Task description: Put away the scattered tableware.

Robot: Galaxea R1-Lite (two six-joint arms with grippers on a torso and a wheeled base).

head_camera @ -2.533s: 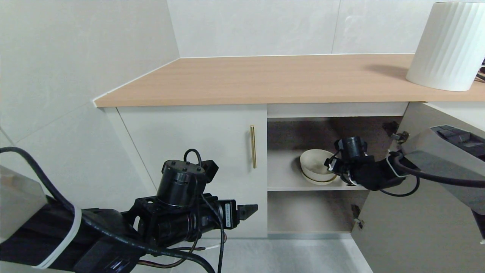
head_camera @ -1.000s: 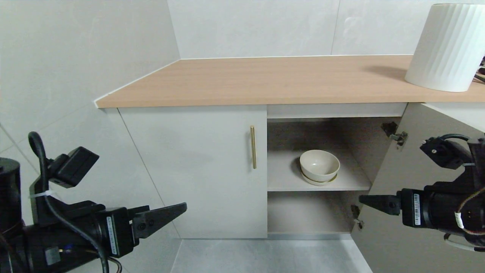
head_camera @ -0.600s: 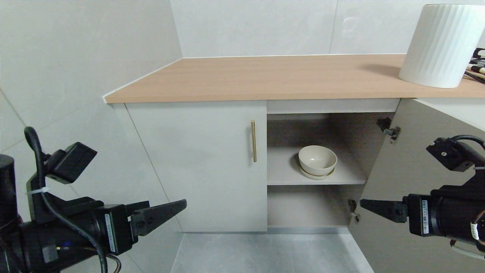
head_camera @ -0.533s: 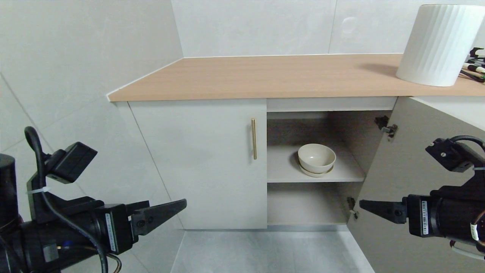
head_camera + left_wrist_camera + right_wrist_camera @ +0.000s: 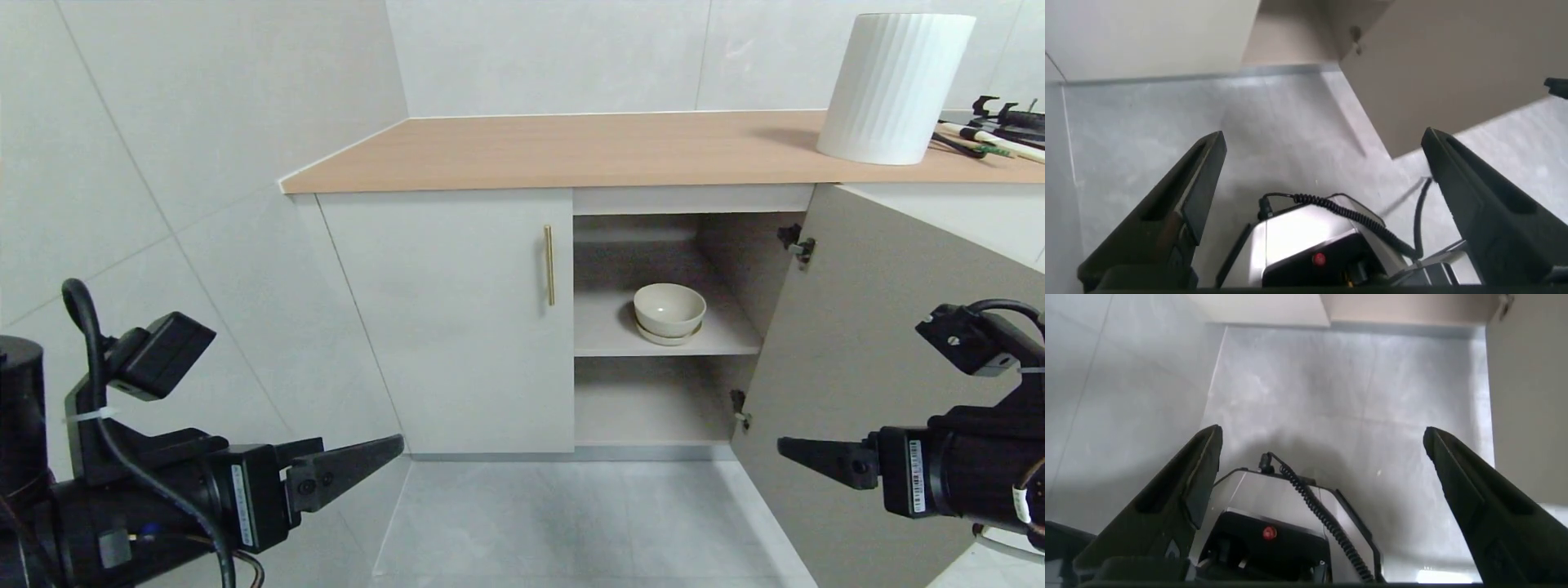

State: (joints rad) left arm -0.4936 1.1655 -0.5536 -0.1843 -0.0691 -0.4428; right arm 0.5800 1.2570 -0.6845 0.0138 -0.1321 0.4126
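Left gripper (image 5: 390,447) and right gripper (image 5: 788,447) hang low over the grey floor (image 5: 571,523), each with its fingers spread wide and holding nothing. At 11 o'clock from the right gripper, a cream bowl (image 5: 669,309) sits on a plate (image 5: 668,335) on the upper shelf (image 5: 604,327) of the cabinet (image 5: 694,200). The open door (image 5: 857,343) stands at the bowl's 3 o'clock, the closed door (image 5: 457,318) at its 9 o'clock. A white ribbed container (image 5: 894,86) stands on the worktop (image 5: 571,151), at 1 o'clock from the bowl.
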